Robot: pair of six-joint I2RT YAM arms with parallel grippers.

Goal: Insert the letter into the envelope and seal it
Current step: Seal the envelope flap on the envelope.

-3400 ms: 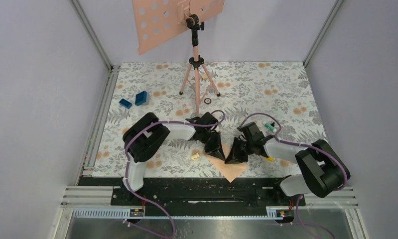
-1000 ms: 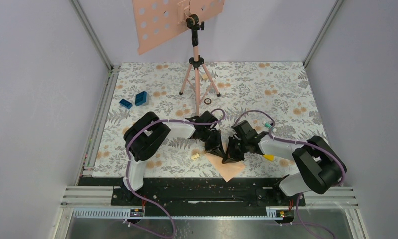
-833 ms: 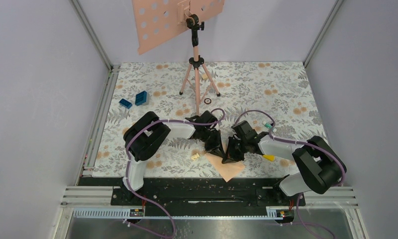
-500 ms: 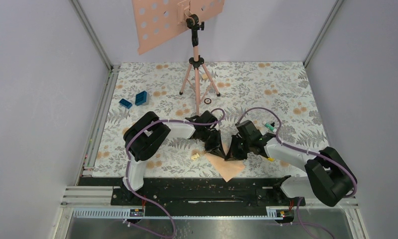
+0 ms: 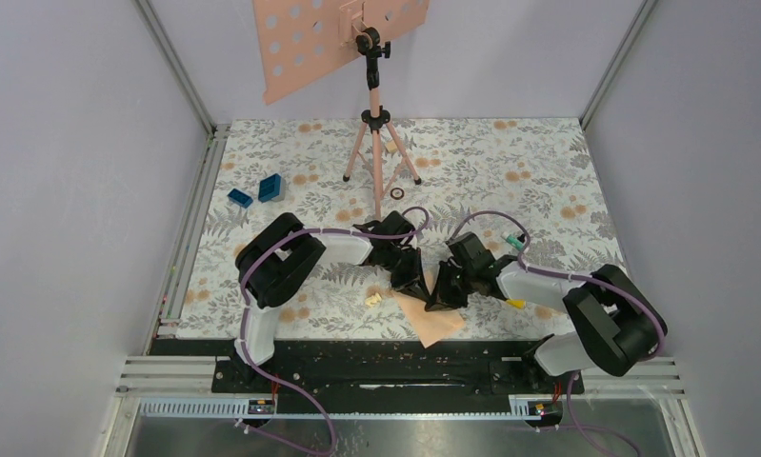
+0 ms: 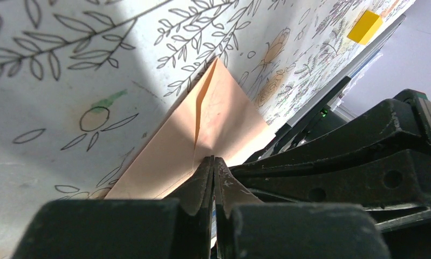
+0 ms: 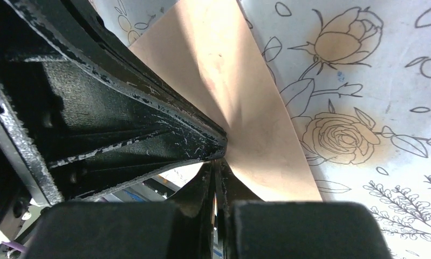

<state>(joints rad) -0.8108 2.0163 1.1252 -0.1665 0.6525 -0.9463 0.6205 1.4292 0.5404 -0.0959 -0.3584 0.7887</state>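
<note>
Top of the envelope (image 5: 435, 324) is hidden under both grippers in the overhead view; letter not made out in any view. Two blue blocks (image 5: 270, 187) upper left. One cream scrap (image 5: 373, 299) left of centre. One envelope, lower centre, flat on the mat (image 5: 548, 171). One yellow block (image 5: 514, 303) right of it. Left gripper (image 6: 213, 164): fully closed, tips on the envelope's flap fold, nothing pinched. Right gripper (image 7: 216, 167): closed too, tips on the envelope, against the left gripper.
</note>
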